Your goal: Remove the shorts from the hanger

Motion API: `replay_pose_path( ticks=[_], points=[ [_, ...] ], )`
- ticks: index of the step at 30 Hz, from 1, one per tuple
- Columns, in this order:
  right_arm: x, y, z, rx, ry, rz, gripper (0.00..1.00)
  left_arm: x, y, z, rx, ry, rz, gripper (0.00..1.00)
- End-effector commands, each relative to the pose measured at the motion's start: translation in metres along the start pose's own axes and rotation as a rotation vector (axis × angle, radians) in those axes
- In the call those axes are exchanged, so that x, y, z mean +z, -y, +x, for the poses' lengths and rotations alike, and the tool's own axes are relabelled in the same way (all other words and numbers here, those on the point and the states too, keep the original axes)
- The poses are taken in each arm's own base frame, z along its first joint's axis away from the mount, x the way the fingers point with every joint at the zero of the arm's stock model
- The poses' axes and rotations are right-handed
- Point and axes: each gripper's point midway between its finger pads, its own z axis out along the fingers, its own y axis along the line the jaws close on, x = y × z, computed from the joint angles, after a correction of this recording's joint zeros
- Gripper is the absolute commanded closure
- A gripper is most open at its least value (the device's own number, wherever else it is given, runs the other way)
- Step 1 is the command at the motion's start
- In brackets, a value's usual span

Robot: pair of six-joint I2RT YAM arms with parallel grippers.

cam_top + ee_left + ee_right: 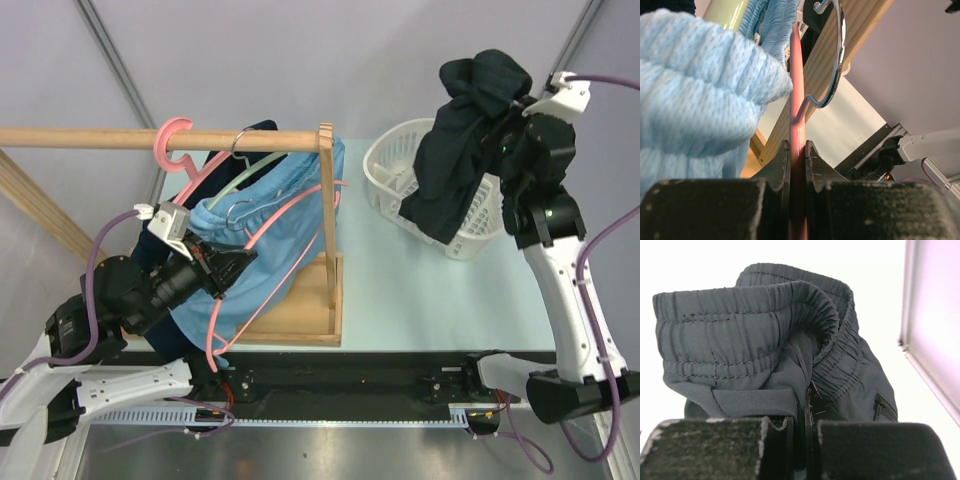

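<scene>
- Shorts first: I see the dark shorts (pixel 465 140) bunched up and hanging off the right end effector (pixel 805 425), raised at the far right above the white laundry basket (pixel 390 165).
- From the right wrist view, those fingers are clamped on the dark fabric just under the elastic waistband, with no gap between them.
- My left end effector (pixel 797 150) is closed on the thin bar of the pink hanger (pixel 796 90); the bar runs straight up between the two pads.
- The sky-blue shorts (pixel 270 215) are on the pale green hanger, draped left of centre, and the pink hanger's hook is off the wooden rail (pixel 80 137).
- A metal hook (pixel 837 60) sits on the rail just beside another hanger's pink one, with a navy garment (pixel 262 127) showing behind the rail; I cannot tell how it is attached.
- The rail's upright stands in a wooden tray (pixel 300 310) on the pale bench (pixel 420 300), left of the basket.
</scene>
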Motion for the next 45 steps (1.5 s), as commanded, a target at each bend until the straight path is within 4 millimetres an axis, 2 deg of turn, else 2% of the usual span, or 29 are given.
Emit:
replay_pose_path(
  ticks=[1, 4, 8, 11, 12, 13, 14, 15, 16, 19, 23, 26, 27, 32, 34, 35, 36, 37, 38, 39, 42, 45],
  points=[
    [0.021, 0.003, -0.009, -0.021, -0.012, 0.013, 1.0, -0.011, 0.012, -0.013, -0.053, 0.034, 0.069, 1.0],
    [0.032, 0.016, 0.013, -0.045, -0.071, 0.062, 1.0, -0.011, 0.014, -0.015, -0.053, 0.036, 0.078, 1.0],
    [0.043, 0.026, 0.071, -0.064, -0.248, 0.095, 0.94, -0.01, 0.018, -0.017, -0.053, 0.04, 0.093, 1.0],
    [0.045, 0.039, 0.106, -0.083, -0.359, 0.141, 0.93, -0.009, 0.021, -0.017, -0.053, 0.033, 0.099, 1.0],
    [0.044, 0.042, 0.114, -0.089, -0.387, 0.151, 0.9, -0.009, 0.022, -0.017, -0.053, 0.031, 0.104, 1.0],
    [0.04, 0.047, 0.124, -0.088, -0.423, 0.169, 0.78, -0.009, 0.022, -0.017, -0.054, 0.029, 0.105, 1.0],
    [0.038, 0.05, 0.133, -0.088, -0.446, 0.177, 0.31, -0.008, 0.022, -0.017, -0.054, 0.029, 0.104, 1.0],
    [0.035, 0.054, 0.146, -0.091, -0.482, 0.187, 0.09, -0.006, 0.023, -0.016, -0.052, 0.023, 0.103, 1.0],
    [0.029, 0.06, 0.157, -0.1, -0.532, 0.208, 0.01, -0.006, 0.024, -0.016, -0.051, 0.021, 0.108, 1.0],
    [0.014, 0.068, 0.171, -0.086, -0.606, 0.257, 0.0, -0.003, 0.022, -0.012, -0.043, 0.004, 0.093, 1.0],
    [-0.005, 0.065, 0.174, -0.107, -0.624, 0.254, 0.0, 0.0, 0.022, -0.007, -0.035, -0.017, 0.083, 1.0],
    [-0.023, 0.041, 0.174, -0.111, -0.637, 0.165, 0.0, 0.002, 0.018, -0.005, -0.032, -0.028, 0.062, 1.0],
    [-0.033, 0.019, 0.18, -0.111, -0.662, 0.085, 0.0, 0.002, 0.018, -0.005, -0.03, -0.029, 0.061, 1.0],
    [-0.079, -0.042, 0.186, -0.053, -0.677, -0.167, 0.0, 0.001, 0.013, 0.003, -0.02, -0.056, 0.038, 1.0],
    [-0.098, -0.076, 0.188, 0.023, -0.71, -0.312, 0.0, 0.0, 0.013, 0.004, -0.022, -0.062, 0.044, 0.99],
    [-0.107, -0.085, 0.188, 0.048, -0.717, -0.367, 0.0, 0.0, 0.014, 0.005, -0.019, -0.065, 0.051, 1.0],
    [-0.122, -0.102, 0.19, 0.082, -0.756, -0.466, 0.0, -0.001, 0.017, 0.005, -0.013, -0.071, 0.067, 1.0],
    [-0.127, -0.121, 0.184, 0.122, -0.738, -0.546, 0.0, -0.002, 0.019, 0.003, -0.012, -0.069, 0.073, 1.0],
    [-0.139, -0.133, 0.183, 0.146, -0.756, -0.626, 0.0, -0.001, 0.018, 0.004, -0.007, -0.077, 0.068, 1.0],
    [-0.14, -0.144, 0.175, 0.172, -0.729, -0.671, 0.0, -0.003, 0.019, 0.0, -0.008, -0.069, 0.071, 1.0],
    [-0.143, -0.156, 0.166, 0.204, -0.703, -0.711, 0.0, -0.007, 0.025, -0.013, -0.008, -0.04, 0.1, 1.0],
    [-0.143, -0.155, 0.162, 0.215, -0.688, -0.697, 0.0, -0.011, 0.032, -0.032, -0.003, -0.01, 0.117, 1.0]
  ],
)
